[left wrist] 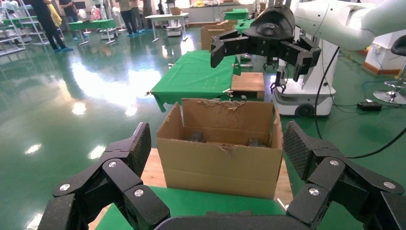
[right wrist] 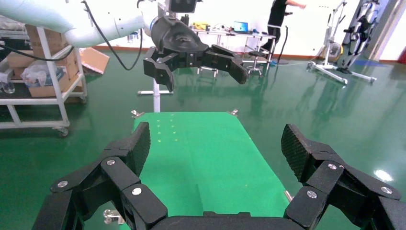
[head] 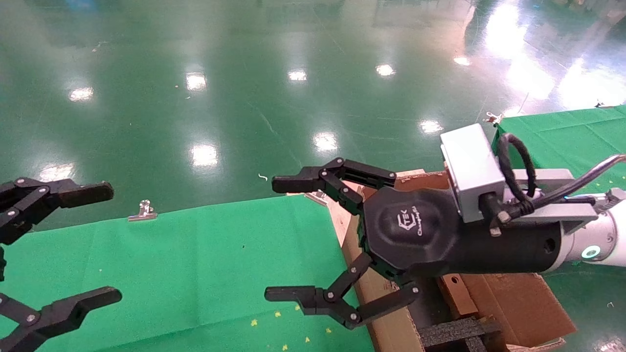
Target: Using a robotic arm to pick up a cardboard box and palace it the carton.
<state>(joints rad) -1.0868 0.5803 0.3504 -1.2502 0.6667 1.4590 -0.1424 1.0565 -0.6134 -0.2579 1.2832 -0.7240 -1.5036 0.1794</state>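
The right gripper (head: 288, 239) of the robotic arm (head: 489, 230) hung with its fingers spread wide and nothing between them, poised over the seam where the green-covered surface (head: 195, 264) met the carton (head: 513, 298). The left gripper (head: 63, 244) waited at the surface's far left edge, likewise wide open and empty. The small cardboard box (head: 457, 293) appeared to lie already inside the carton, a brown block with a round hole just below the right wrist, beside black foam (head: 455, 332); how it rested there was partly hidden by the arm. The left wrist view showed the carton (left wrist: 222, 158) with ragged flaps, its interior mostly out of sight. If the placing was indeed done, the sensible finish was judged to be a straight lift clear of the torn flaps without snagging them or nudging the carton sideways.
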